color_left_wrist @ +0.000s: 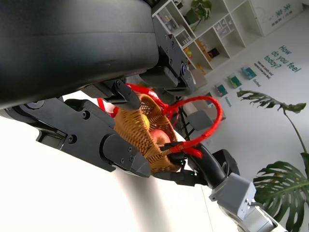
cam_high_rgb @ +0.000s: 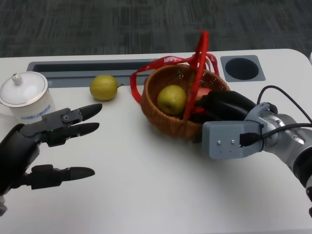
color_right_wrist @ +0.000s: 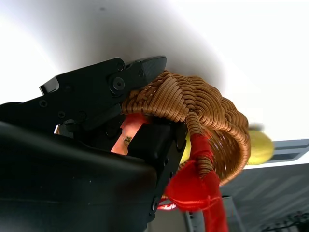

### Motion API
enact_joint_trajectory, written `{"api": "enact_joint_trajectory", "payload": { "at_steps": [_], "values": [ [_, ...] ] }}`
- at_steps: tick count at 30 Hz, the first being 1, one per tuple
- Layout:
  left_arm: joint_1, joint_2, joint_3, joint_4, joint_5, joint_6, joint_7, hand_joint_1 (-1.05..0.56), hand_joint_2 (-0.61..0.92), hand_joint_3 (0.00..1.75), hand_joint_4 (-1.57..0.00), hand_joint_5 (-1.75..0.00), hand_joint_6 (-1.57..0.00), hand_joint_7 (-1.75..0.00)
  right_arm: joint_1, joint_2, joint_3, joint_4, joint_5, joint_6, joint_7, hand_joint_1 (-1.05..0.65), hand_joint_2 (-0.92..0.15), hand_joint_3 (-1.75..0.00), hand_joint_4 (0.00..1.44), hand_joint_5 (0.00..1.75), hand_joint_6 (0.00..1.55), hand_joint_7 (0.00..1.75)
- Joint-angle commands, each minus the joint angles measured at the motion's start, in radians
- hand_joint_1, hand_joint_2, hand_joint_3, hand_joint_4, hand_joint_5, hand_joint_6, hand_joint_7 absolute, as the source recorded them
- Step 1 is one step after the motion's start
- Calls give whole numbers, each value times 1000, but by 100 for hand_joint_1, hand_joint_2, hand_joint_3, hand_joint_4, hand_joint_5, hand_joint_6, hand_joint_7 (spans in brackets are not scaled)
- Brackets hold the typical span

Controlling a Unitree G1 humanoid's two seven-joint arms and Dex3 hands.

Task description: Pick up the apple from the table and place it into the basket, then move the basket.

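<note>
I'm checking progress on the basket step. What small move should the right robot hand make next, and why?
Probably slide the basket gently across the table. The right robot hand already grips the rim, fingers inside and outside the weave, with fruit in the basket, so the move is what remains.

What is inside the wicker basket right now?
The basket holds a yellow-green fruit and something red beside it, mostly covered by the right hand, which grips the rim. That red thing is the apple.
</note>
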State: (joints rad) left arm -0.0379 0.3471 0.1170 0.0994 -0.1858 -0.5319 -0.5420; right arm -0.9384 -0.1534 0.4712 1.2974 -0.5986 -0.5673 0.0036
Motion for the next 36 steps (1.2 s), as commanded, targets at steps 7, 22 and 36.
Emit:
{"api": "enact_joint_trajectory", "payload": {
  "at_steps": [7, 22, 36],
  "values": [
    [34, 4, 18, -44, -24, -21, 11, -23, 78, 0, -67, -1, -52, -1, -44, -57, -25, 68, -6, 174, -17, -23, -88, 0, 113, 0, 104, 0],
    [158, 11, 42, -177, -61, -7, 3, -23, 77, 0, -67, 0, -53, 0, -71, -125, -148, 93, 33, 400, -74, -20, -84, 0, 111, 1, 106, 1],
    [167, 19, 43, -187, -64, -20, -4, -21, 76, 0, -67, 0, -54, 0, -71, -143, -180, 91, 33, 411, -87, -35, -79, 0, 99, 0, 91, 0]
  ]
}}
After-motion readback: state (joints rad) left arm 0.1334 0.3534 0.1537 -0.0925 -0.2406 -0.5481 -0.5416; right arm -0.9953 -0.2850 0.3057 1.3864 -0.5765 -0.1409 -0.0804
